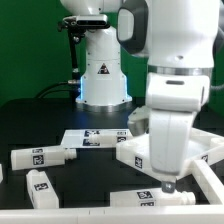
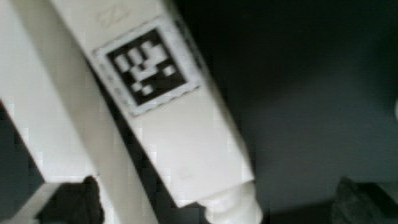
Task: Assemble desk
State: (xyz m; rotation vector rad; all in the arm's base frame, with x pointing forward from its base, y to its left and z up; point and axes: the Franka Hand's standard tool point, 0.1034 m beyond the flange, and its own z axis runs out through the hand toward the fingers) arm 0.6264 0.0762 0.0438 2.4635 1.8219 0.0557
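The end effector (image 1: 170, 186) hangs low with its fingers (image 2: 71, 200) spread wide and nothing gripped. Directly beneath it, between the two fingers and touching neither, lies the pegged end of a tagged leg (image 2: 169, 110). The tabletop (image 1: 212, 152) sits just beside the end effector, a second leg (image 1: 40, 157) and a third leg (image 1: 42, 186) lie well apart from it toward the exterior view's left, and the marker board (image 1: 95, 138) lies beyond.
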